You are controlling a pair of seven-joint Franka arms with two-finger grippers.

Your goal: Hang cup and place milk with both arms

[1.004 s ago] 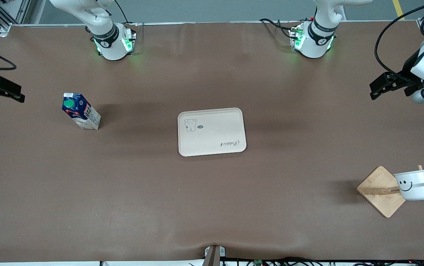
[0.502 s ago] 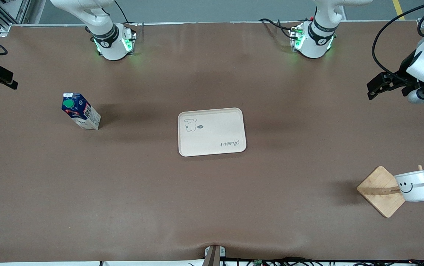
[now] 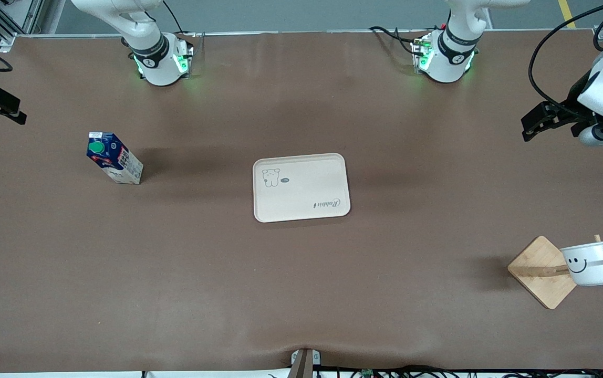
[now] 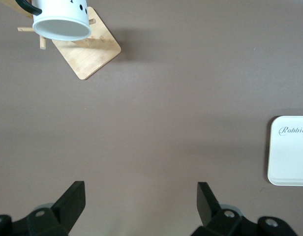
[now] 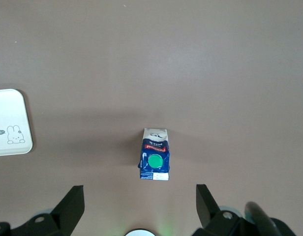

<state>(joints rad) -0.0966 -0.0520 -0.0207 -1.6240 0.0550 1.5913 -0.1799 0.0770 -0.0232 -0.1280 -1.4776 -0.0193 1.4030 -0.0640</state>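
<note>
Brown table (image 3: pixel 301 294) carries a cream tray (image 3: pixel 301 187) at centre. Milk (image 3: pixel 115 164) stands toward the right arm's end; the cup (image 3: pixel 590 262) hangs on a wooden rack (image 3: pixel 540 270), handle over a peg. Left gripper (image 4: pixel 140 196) is spread, empty, over bare table. Right gripper (image 5: pixel 140 201) is spread and empty at the table's edge, short of the milk (image 5: pixel 154 161).
</note>
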